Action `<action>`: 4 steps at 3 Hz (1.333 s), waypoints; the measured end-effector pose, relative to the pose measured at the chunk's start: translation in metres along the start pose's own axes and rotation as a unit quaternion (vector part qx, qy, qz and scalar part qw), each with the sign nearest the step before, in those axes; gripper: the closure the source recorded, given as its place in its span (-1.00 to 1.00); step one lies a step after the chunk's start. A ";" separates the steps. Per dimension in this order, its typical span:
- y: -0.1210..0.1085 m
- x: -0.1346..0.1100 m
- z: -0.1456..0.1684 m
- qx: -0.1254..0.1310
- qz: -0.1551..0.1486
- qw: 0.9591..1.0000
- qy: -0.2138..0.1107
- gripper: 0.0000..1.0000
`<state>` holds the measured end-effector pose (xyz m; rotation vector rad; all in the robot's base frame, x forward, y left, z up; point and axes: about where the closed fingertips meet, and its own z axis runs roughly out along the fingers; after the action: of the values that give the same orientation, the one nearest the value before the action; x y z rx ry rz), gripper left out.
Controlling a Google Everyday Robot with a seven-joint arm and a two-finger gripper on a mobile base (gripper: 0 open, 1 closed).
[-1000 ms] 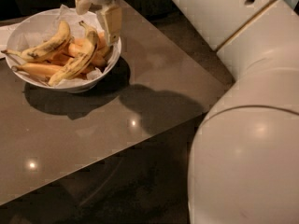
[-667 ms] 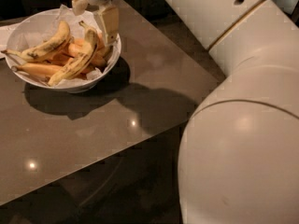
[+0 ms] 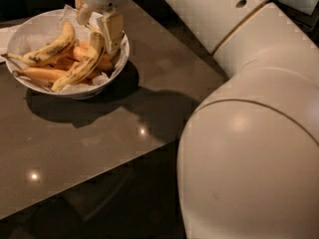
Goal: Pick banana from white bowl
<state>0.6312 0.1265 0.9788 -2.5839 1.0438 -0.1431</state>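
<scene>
The white bowl [image 3: 30, 31], lined with crinkled white paper, sits on the table at the upper left. The banana [image 3: 75, 72], long and dull yellow with thin dark streaks, lies diagonally across it, its upper end at the bowl's right side. A shorter, curved yellow banana [image 3: 50, 49] and smooth orange carrots [image 3: 42, 74] lie beside it. My gripper [image 3: 97, 34] reaches down into the right side of the bowl. It is open, with one finger [image 3: 112, 30] to the right of the banana's upper end and the other on its left. It holds nothing.
The bowl stands on a dark glossy table [image 3: 99, 133] whose front edge runs diagonally across the lower view. My large white arm [image 3: 249, 133] fills the right side. A white paper corner [image 3: 7, 34] lies at the far left.
The gripper has moved slightly down and left, deeper into the bowl over the long banana's end. The arm's elbow looms larger on the right. The bananas have not moved.
</scene>
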 end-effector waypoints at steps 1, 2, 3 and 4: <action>0.000 -0.002 0.010 -0.010 -0.004 1.000 -0.006 -0.34; 0.002 -0.005 0.023 -0.025 -0.009 1.000 -0.013 -0.30; 0.001 -0.008 0.029 -0.031 -0.016 0.999 -0.013 -0.28; 0.000 -0.010 0.036 -0.038 -0.018 0.999 -0.015 -0.24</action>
<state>0.6318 0.1440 0.9458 -2.6645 1.0113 -0.0752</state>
